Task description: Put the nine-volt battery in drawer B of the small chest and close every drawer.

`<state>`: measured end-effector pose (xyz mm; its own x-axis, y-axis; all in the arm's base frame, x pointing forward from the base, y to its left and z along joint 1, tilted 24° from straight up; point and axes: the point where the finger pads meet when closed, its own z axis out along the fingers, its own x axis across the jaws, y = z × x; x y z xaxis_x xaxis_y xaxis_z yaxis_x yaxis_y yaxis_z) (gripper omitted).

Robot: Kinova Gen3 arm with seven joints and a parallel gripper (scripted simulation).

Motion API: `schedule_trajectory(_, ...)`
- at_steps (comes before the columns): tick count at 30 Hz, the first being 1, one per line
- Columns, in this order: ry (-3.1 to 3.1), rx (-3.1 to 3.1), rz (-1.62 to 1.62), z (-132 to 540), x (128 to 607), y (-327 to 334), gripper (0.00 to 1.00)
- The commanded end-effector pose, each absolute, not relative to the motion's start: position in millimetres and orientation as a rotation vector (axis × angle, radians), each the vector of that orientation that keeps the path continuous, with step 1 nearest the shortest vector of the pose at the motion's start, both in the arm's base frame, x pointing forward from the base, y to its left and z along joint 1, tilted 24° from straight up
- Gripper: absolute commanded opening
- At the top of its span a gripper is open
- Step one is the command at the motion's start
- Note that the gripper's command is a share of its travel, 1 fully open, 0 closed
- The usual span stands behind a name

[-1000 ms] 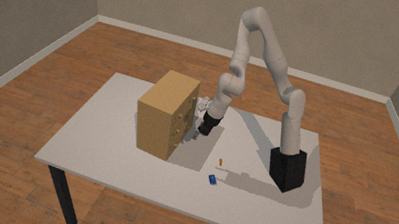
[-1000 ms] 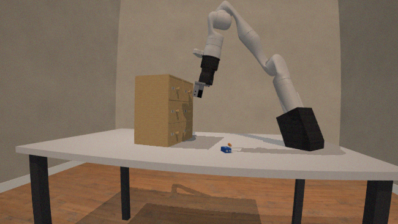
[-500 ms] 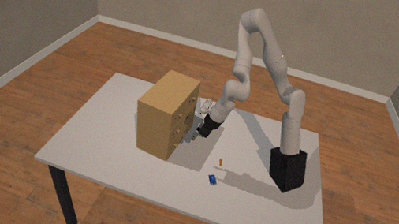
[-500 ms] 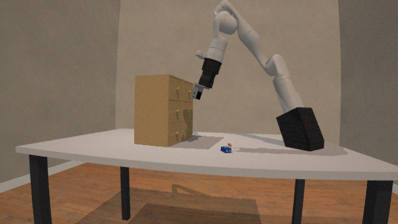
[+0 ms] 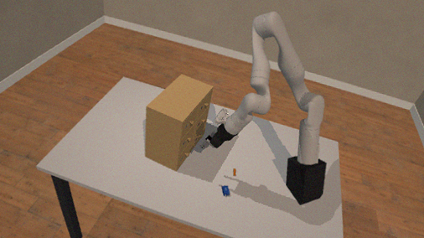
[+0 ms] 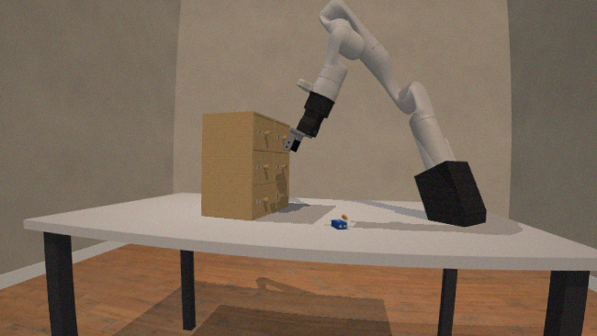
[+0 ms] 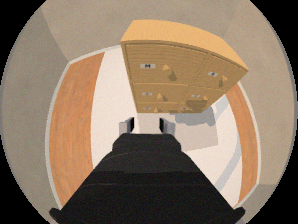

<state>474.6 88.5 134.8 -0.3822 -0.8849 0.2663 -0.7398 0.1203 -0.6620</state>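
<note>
Top: chest (image 5: 172,127) on table (image 5: 106,167), drawers all in; gripper (image 5: 203,144) spread wide, empty, just before chest front. Battery (image 5: 225,190) on table, well apart from chest; orange bit (image 5: 234,172) near it

Exterior: gripper (image 6: 292,142) tilted at top drawer row, by knob (image 6: 284,137). Battery (image 6: 338,224) on table, between chest (image 6: 227,165) and base (image 6: 450,193)

Wrist: fingers apart, nothing between; chest (image 7: 180,70) front ahead

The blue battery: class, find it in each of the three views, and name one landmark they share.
Top: blue battery low centre, near the table's front edge.
Exterior: centre, right of the chest.
Wrist: not in it.
Shared landmark: the chest.
</note>
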Motion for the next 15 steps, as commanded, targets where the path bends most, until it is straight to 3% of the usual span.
schedule_trajectory(1, 2.189, -1.639, -1.115, 130.2, 471.5, 90.4, 1.00)
schedule_trajectory(15, 2.080, -1.589, -1.219, 123.5, 479.6, 84.9, 1.00)
